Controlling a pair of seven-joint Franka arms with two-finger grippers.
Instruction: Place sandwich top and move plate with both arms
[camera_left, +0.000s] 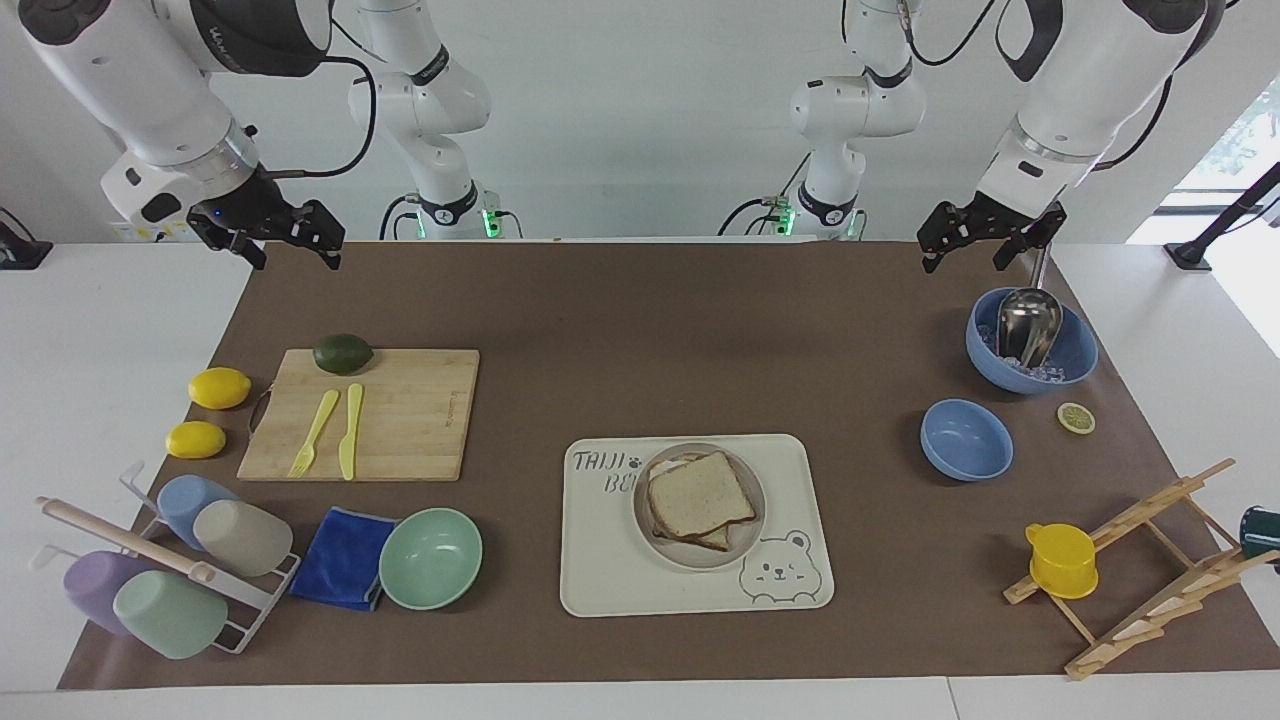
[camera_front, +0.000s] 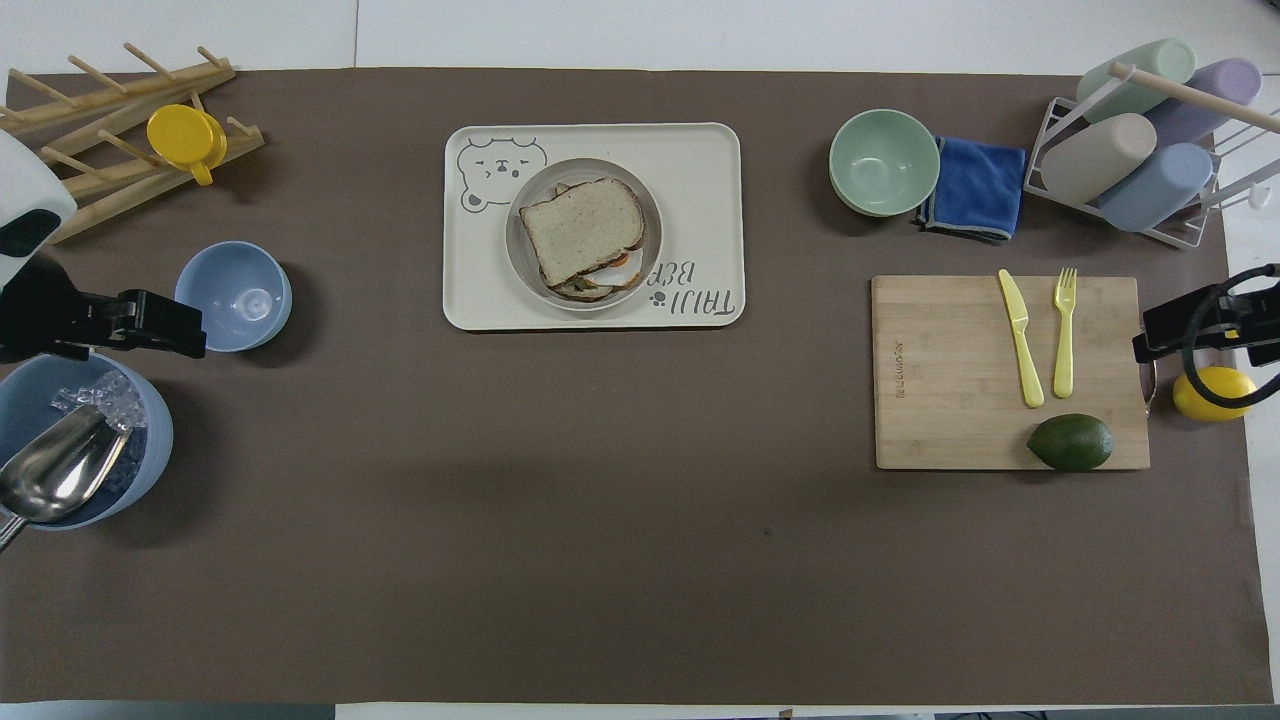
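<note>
The sandwich top (camera_left: 700, 493) (camera_front: 582, 228), a speckled slice with brown crust, lies on the stacked sandwich on the round beige-grey plate (camera_left: 745, 545) (camera_front: 528, 278). The plate sits in the middle of a cream bear-printed tray (camera_left: 610, 580) (camera_front: 700, 160). My left gripper (camera_left: 962, 262) (camera_front: 190, 335) hangs open over the mat by the blue bowl of ice (camera_left: 1075, 350), holding nothing. My right gripper (camera_left: 297, 255) (camera_front: 1150, 340) waits open over the mat's edge at the right arm's end, by the cutting board's corner. Both are well away from the plate.
A cutting board (camera_left: 400, 420) carries a yellow knife, a fork and an avocado, with two lemons (camera_left: 218, 388) beside it. A mint bowl (camera_left: 430, 558), a blue cloth and a cup rack stand farther out. A small blue bowl (camera_left: 965, 440), a lemon slice and a wooden rack with a yellow cup (camera_left: 1062, 560) are at the left arm's end.
</note>
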